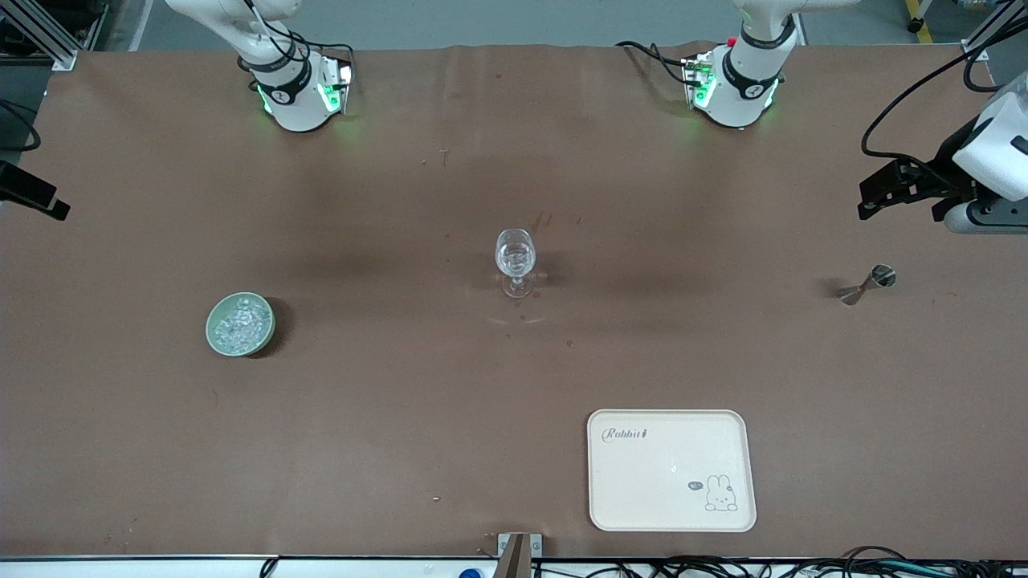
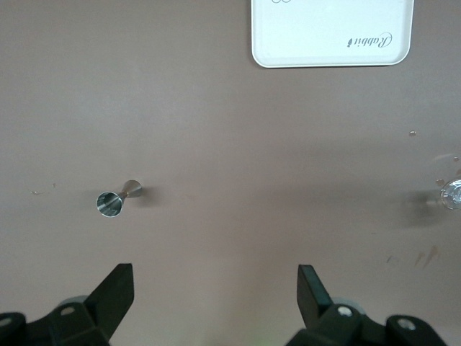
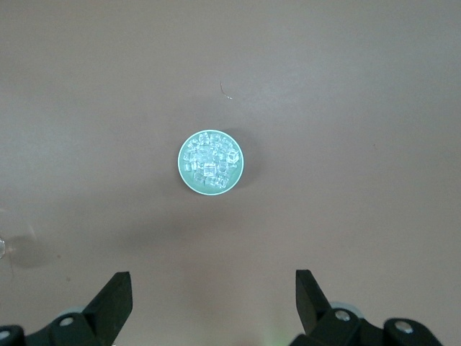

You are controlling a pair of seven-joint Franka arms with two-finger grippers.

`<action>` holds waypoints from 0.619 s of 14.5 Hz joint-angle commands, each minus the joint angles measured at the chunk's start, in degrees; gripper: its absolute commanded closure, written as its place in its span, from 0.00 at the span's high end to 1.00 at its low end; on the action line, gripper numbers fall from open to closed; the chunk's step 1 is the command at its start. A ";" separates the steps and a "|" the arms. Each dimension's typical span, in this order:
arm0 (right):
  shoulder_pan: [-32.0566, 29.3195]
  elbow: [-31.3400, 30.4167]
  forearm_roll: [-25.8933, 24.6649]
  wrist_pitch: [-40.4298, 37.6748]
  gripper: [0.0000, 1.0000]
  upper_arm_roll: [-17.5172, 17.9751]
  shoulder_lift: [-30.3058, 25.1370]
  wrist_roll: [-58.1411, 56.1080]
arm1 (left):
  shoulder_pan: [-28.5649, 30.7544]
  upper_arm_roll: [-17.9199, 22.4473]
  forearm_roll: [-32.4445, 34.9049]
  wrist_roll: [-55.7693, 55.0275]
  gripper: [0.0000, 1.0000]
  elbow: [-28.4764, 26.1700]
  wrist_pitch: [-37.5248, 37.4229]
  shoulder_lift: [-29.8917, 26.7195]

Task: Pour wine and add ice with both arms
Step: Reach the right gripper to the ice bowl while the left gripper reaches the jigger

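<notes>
A clear wineglass (image 1: 514, 258) stands upright at the table's middle. The ice (image 1: 239, 321) is heaped in a small green bowl (image 1: 215, 337) toward the right arm's end; it also shows in the right wrist view (image 3: 209, 160). A small metal jigger (image 1: 869, 284) sits toward the left arm's end and shows in the left wrist view (image 2: 115, 200). My left gripper (image 1: 899, 209) (image 2: 216, 288) is open and empty, up in the air beside the jigger. My right gripper (image 3: 214, 292) is open and empty, high over bare table by the bowl; it shows only partly in the front view (image 1: 36, 197).
A cream tray (image 1: 671, 498) with a rabbit drawing lies near the front camera's edge, toward the left arm's end; it shows in the left wrist view (image 2: 331, 50). The wineglass's edge shows in the left wrist view (image 2: 452, 193). No wine bottle is in view.
</notes>
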 commanded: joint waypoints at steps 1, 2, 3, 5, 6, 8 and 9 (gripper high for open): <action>-0.43 -1.16 -0.51 0.38 1.00 0.34 -1.42 -0.43 | -0.65 0.52 -0.15 -0.59 1.00 -0.12 0.29 0.06; -0.52 -1.16 -0.51 0.38 1.00 0.34 -1.42 -0.43 | -0.74 0.61 -0.07 -0.59 1.00 -0.03 0.20 0.32; -0.43 -1.25 -0.51 0.38 1.00 0.34 -1.42 -0.43 | -0.82 0.61 0.11 -0.68 1.00 -0.03 0.20 0.67; -0.43 -1.33 -0.51 0.55 1.00 0.34 -1.33 -0.43 | -1.44 2.96 0.02 -3.65 1.00 0.05 0.12 1.46; -0.52 -1.25 -0.51 0.55 1.00 0.34 -1.15 -0.43 | -1.70 5.15 -0.76 -6.63 1.00 0.14 0.12 1.99; -0.43 -1.60 -0.60 0.73 1.00 0.25 -0.28 -0.43 | -1.79 10.25 -6.71 -16.19 1.00 0.23 0.20 3.57; -0.17 -1.95 -0.60 1.69 1.00 0.34 0.51 -0.43 | -1.79 13.06 -8.83 -21.02 1.00 0.23 0.20 4.53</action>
